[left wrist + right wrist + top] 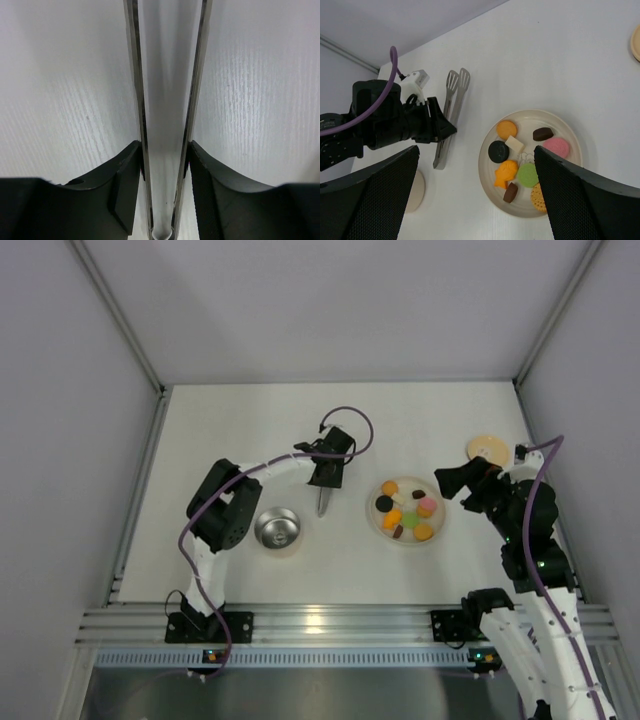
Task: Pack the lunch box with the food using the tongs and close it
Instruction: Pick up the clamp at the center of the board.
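Left wrist view shows your left gripper (164, 160) closed onto the tongs (139, 100), one pad (125, 185) against each thin arm, close to the hinge bend. Expect light, springy, slick steel, so squeeze gently there. The tongs lie on the table (250, 430) between the lunch box (277, 529) and the food (407, 511). Your right gripper (475, 150) hangs wide open and empty above the plate (535, 113).

Left arm's jaws sit over the tongs (322, 503) (steel pot (277, 528) nearby).
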`<move>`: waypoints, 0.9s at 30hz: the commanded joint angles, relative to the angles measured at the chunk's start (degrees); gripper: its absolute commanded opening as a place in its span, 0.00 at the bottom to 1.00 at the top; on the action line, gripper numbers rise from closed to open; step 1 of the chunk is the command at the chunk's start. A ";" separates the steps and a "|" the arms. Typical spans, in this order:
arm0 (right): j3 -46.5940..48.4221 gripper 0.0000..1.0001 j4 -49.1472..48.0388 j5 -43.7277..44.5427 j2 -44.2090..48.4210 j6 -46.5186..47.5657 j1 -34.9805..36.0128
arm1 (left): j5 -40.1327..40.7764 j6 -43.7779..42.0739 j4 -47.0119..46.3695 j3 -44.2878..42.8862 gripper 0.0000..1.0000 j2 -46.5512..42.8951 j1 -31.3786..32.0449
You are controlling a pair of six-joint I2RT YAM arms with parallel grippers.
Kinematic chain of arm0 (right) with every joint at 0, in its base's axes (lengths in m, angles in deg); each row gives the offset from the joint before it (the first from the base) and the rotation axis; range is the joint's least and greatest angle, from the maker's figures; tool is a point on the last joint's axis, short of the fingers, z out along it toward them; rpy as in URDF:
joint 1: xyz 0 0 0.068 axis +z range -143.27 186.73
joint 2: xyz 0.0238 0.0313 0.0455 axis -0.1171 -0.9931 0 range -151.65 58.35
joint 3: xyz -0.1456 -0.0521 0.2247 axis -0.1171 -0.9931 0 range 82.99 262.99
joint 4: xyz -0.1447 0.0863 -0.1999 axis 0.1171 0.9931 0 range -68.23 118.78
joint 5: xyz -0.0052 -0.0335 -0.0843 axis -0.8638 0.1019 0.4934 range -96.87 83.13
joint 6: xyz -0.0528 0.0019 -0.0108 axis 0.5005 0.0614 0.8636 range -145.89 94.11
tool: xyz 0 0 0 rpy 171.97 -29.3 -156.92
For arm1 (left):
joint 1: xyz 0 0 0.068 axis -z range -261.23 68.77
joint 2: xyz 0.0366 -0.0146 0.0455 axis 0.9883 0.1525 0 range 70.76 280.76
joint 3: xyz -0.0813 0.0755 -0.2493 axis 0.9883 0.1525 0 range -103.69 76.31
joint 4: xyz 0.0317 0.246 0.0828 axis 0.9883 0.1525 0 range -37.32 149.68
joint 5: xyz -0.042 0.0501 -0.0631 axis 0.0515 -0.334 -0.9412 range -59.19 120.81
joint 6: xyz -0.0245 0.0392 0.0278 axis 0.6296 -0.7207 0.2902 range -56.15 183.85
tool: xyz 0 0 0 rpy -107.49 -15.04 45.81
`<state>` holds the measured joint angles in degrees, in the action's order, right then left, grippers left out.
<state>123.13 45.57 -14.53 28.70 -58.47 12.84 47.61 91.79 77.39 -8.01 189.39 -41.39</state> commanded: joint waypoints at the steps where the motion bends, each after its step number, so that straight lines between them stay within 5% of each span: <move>1: 2.13 0.96 1.96 -0.42 0.65 0.59 -0.75 | 0.16 -0.17 2.44 0.47 0.46 -6.47 -0.11; 27: 6.00 0.96 3.90 -1.83 -0.41 0.23 -0.75 | 5.09 0.62 18.62 -2.00 0.52 -21.33 5.87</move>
<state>126.52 49.35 -15.62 28.59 -58.47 12.84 51.52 92.27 93.98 -7.35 172.50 -36.02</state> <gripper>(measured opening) 0.959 0.532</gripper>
